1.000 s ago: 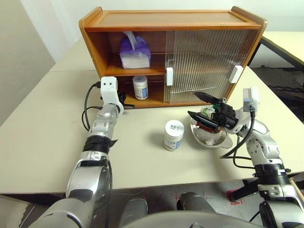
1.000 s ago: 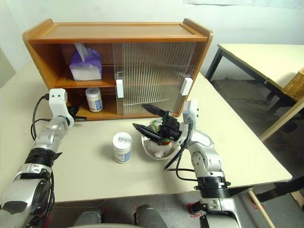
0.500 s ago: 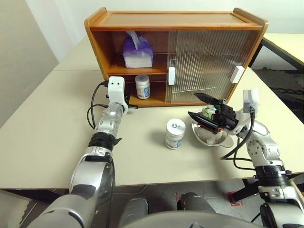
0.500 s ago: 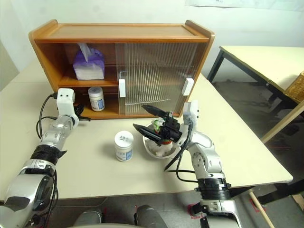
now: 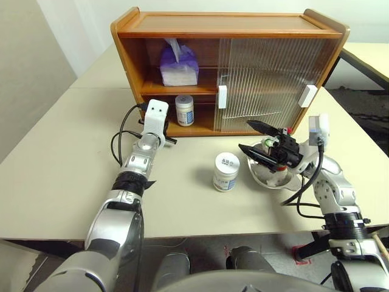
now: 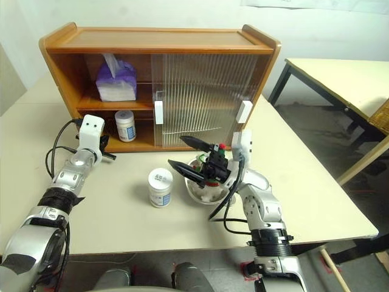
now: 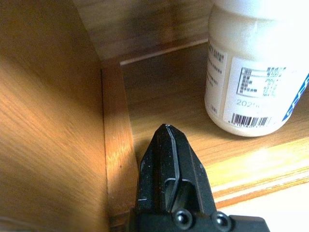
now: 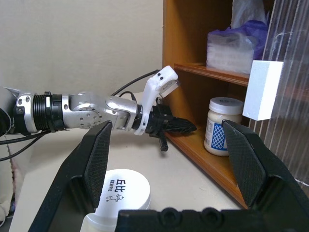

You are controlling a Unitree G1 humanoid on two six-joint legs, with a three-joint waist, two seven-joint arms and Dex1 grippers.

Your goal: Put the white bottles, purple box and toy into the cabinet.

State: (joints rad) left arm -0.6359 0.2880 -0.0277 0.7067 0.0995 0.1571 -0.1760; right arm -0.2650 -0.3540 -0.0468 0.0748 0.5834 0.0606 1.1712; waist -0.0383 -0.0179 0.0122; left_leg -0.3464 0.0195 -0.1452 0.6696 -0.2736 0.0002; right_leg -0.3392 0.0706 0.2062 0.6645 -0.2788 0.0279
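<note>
The wooden cabinet [image 5: 225, 27] stands at the back of the table with its left half open. The purple box [image 5: 179, 66] sits on its upper shelf, and one white bottle [image 5: 184, 110] stands on the lower shelf. My left gripper [image 5: 169, 140] is shut and empty at the front left corner of that shelf, beside the bottle [image 7: 256, 72] and apart from it. A second white bottle [image 5: 225, 171] stands on the table. My right gripper [image 5: 256, 140] hangs open over a metal dish. The toy [image 5: 268, 144] lies in that dish, mostly hidden by the gripper.
The round metal dish [image 5: 285, 181] sits right of the table bottle. Ribbed sliding doors [image 5: 261, 85] with white handles [image 5: 222, 97] cover the cabinet's right half. A second table [image 5: 368, 55] stands at the far right. Bare tabletop lies to the left and front.
The camera has shifted, so the whole scene sits further right. My left wrist has rolled a little in front of the lower shelf. The right gripper has shifted slightly left, and the bottles have not moved.
</note>
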